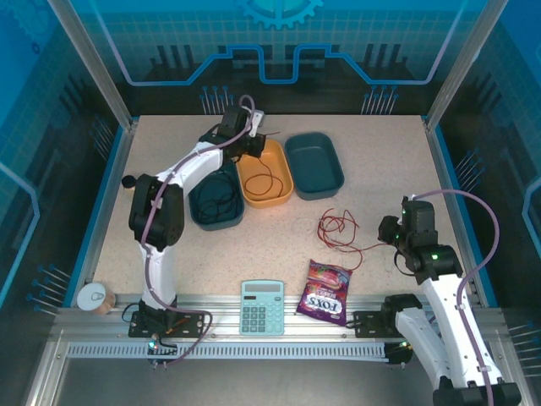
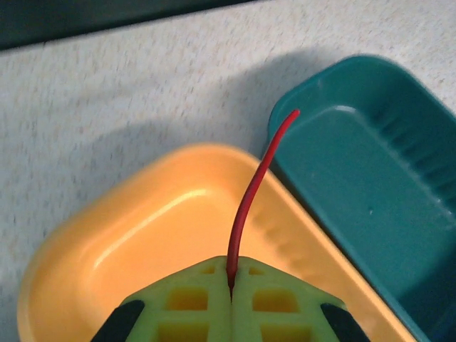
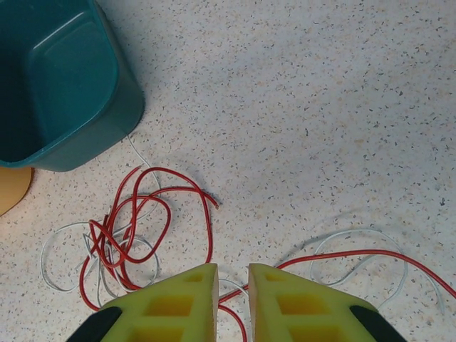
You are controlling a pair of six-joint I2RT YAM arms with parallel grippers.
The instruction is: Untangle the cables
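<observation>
So the way we read it, we're in the sorting part: pull one strand free, drop it in a tray. The left gripper (image 2: 231,265) is pressed tight together on a red cable (image 2: 249,199), which sticks up out of the fingertips and curves toward the upper right of the wrist frame. Below it is the orange tray (image 2: 142,228), with a teal tray (image 2: 356,185) just beside it on the right. From the top camera, that gripper (image 1: 251,142) sits at the upper middle and the red strand dangles down into the orange tray (image 1: 283,193). The black cable (image 1: 218,196) lies coiled in the dark tray (image 1: 196,218) left of it.

We'd guess the next move is to let go so the red one falls fully inside the orange tray rather than draping over the rim.

The real mess is the red and white tangle (image 3: 128,228) in the lower left of the right wrist frame, on the bare table (image 3: 320,107). A white cable (image 3: 43,260) loops out of its left side. The right gripper (image 3: 233,274) has its fingers a narrow gap apart, with red and white strands running under that gap. We can't tell if it's actually touching either one. To us that knot needs a pinch on a single strand and a slow pull away.
</observation>
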